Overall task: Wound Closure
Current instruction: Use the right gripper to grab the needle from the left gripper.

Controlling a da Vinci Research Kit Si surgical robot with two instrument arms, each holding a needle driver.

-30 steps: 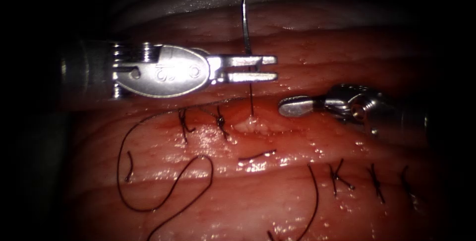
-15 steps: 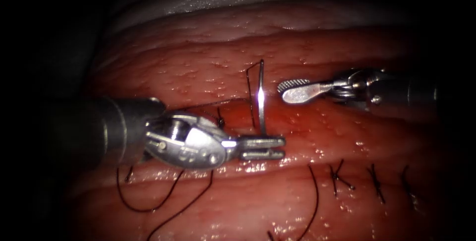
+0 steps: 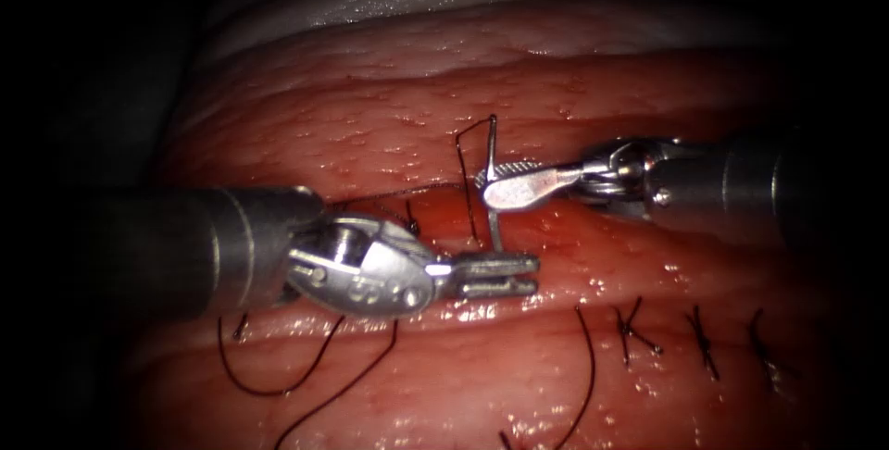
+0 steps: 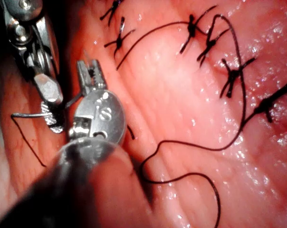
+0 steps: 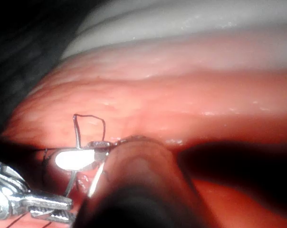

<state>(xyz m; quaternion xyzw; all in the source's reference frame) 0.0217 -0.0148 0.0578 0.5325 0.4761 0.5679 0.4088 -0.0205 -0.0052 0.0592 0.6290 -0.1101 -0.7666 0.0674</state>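
Above the cut, near the middle of the glistening red pork tissue (image 3: 389, 135), the thin curved steel needle (image 3: 491, 181) stands nearly upright, clear of the tissue as far as I can judge. My left silver needle driver (image 3: 505, 274) grips the needle's lower end with jaws clenched, lying almost flat along the cut and pointing to the right. My right silver needle driver (image 3: 495, 181) comes in from the right and meets the needle higher up its curve; its jaws seem to be closing around the shaft, though the view is too dim for me to be sure they grip it. From the needle's upper end the fine dark thread (image 3: 468, 181) bends over and drops down to the cut. More of that thread trails in loose loops over the tissue to the left, below my left tool. Three dark knotted stitches (image 3: 630, 330) sit in a row on the tissue to the lower right.
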